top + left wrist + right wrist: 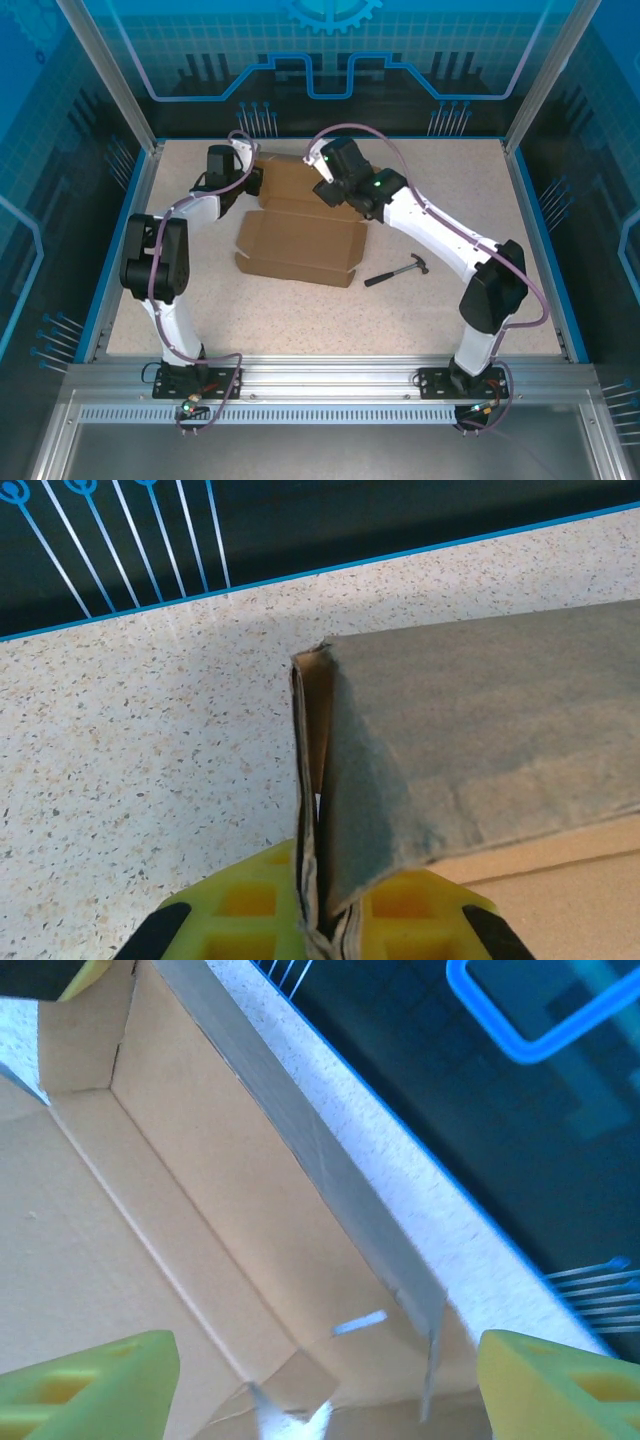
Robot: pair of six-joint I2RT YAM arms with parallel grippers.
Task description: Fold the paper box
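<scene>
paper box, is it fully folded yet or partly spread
Partly folded: the paper box has far walls standing, the left end effector pinching one corner, while its near panel lies flat.

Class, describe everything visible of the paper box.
The paper box is plain brown corrugated cardboard, half folded: a flat panel lies in front, while the far part has walls raised. It rests on the table. The left gripper pinches one upright corner's doubled layers; the right gripper stands open over the far wall.

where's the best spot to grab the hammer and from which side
Grip the hammer mid-handle, coming straight down with the fingers across it: it lies flat on the table, its slim handle slanting toward the paper box, bare table on both sides.
</scene>
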